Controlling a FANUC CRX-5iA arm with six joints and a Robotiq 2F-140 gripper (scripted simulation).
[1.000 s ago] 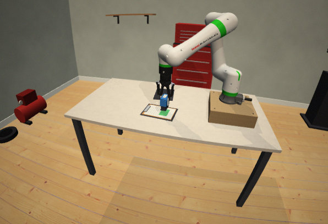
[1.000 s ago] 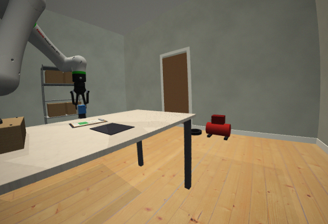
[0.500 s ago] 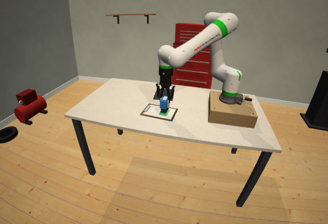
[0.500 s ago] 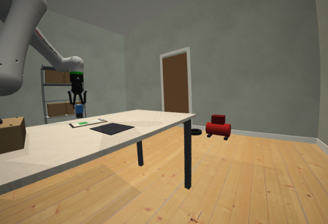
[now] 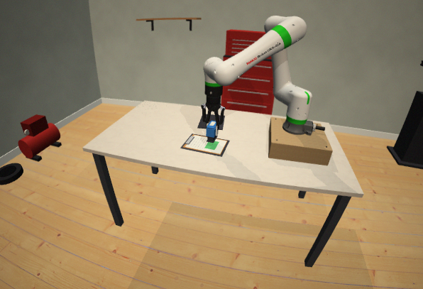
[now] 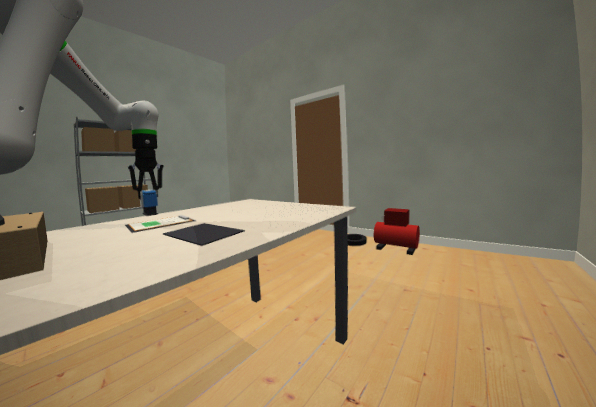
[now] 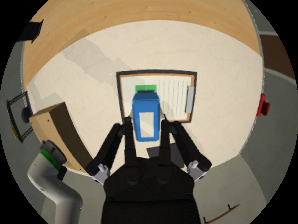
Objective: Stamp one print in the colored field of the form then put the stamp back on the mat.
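Observation:
My gripper is shut on the blue stamp and holds it in the air above the form. In the side view the stamp hangs a little above the sheet, apart from it. The green field lies under the stamp, toward the near side. In the wrist view the stamp sits between my fingers and covers most of the green field; only its far edge shows. The dark mat lies empty beside the form; in the top view it is mostly hidden behind my gripper.
The form lies on a clipboard with a clip at its left end. The arm's wooden base box stands at the table's right. A red tool cabinet is behind the table.

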